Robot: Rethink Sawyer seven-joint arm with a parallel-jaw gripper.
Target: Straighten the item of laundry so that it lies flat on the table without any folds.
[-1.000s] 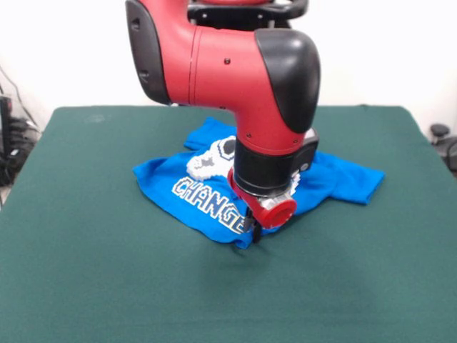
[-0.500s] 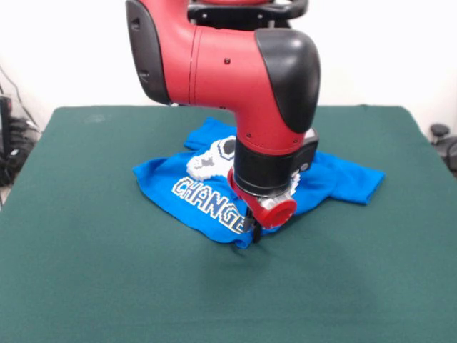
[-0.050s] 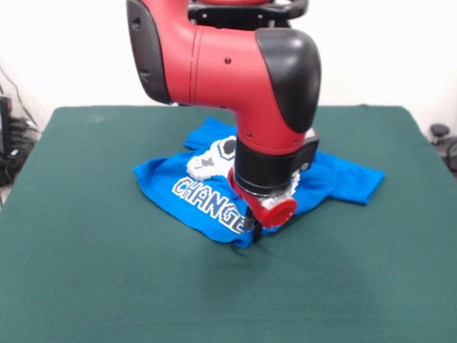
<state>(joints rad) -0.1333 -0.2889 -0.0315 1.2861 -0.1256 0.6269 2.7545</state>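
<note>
Dark green table [image 3: 86,271], spreading wide on every side of the fingers. Red and black arm [image 3: 235,78], coming down from above and hiding most of what lies right behind the fingers. Blue T-shirt [image 3: 164,182], rumpled near the table's middle, stretching left, right and behind the fingers, white "CHANGE" lettering just to their left. Gripper [image 3: 254,233], down at the shirt's near edge, dark fingers touching the cloth there; how far open, or whether gripping the cloth, cannot be told.
</note>
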